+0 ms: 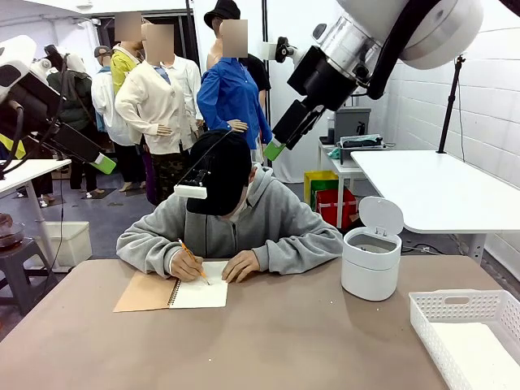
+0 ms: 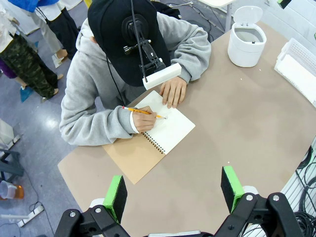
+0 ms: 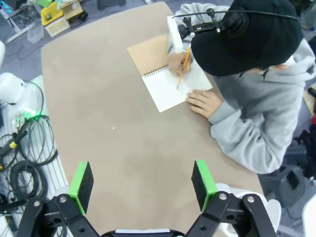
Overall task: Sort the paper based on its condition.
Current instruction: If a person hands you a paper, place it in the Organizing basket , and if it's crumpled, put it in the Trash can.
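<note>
Both hanging high over a tan table [image 1: 268, 341], well clear of it: left gripper [image 2: 173, 192] and right gripper [image 3: 143, 183], jaws standing wide apart, clamping nothing. Lying at the table's 11 o'clock in the front view, a notebook [image 1: 172, 292] folded open to a white paper [image 1: 201, 294], a person's hand [image 1: 185, 265] pressing a pencil [image 1: 193, 262] to it, the other hand [image 1: 240, 266] resting on the page edge. Standing at 2 o'clock, a white bin [image 1: 371, 262] with lid raised; sitting at 4 o'clock, a white basket [image 1: 467, 325]; showing beyond, grey floor and a white side table [image 1: 439, 191].
</note>
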Robot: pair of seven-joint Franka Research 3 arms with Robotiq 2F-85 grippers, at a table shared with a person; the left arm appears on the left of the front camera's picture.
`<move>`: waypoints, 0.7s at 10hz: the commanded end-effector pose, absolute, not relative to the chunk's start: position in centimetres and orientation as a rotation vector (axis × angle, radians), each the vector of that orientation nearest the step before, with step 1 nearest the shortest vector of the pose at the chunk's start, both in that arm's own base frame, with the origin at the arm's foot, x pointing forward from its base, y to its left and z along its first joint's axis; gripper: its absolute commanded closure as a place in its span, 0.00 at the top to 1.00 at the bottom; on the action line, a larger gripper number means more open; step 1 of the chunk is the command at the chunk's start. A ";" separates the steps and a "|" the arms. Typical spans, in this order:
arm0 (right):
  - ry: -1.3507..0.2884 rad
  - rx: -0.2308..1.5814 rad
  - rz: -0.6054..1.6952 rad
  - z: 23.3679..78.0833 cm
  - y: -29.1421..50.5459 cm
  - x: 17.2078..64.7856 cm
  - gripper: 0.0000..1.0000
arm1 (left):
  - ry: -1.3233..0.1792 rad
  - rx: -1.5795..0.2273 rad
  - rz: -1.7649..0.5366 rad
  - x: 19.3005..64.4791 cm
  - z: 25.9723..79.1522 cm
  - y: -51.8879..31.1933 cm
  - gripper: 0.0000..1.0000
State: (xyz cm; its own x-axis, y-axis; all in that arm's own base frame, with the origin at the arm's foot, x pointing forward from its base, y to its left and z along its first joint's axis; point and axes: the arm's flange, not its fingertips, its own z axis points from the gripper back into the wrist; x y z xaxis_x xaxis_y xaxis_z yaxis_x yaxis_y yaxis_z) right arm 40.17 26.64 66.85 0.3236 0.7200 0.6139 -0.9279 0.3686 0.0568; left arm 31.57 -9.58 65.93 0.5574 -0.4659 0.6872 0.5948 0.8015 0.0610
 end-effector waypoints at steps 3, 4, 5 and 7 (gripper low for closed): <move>-0.550 0.449 1.115 66.5 26.5 39.8 1.00 | -0.750 -0.208 -0.618 31.5 66.0 -9.6 1.00; -0.550 0.449 1.115 66.5 26.5 39.8 1.00 | -0.750 -0.208 -0.618 31.5 66.0 -9.6 1.00; -0.550 0.449 1.115 66.5 26.5 39.8 1.00 | -0.750 -0.208 -0.618 31.5 66.0 -9.6 1.00; -0.550 0.449 1.115 66.5 26.5 39.8 1.00 | -0.750 -0.208 -0.618 31.5 66.0 -9.6 1.00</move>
State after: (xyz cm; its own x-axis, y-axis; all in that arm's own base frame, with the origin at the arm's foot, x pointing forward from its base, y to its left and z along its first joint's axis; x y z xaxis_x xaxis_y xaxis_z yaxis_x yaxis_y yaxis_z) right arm 39.60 26.34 66.41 0.3341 0.7085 0.6217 -0.9244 0.3752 0.0692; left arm 31.57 -9.58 65.93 0.5574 -0.4659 0.6872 0.5948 0.8016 0.0610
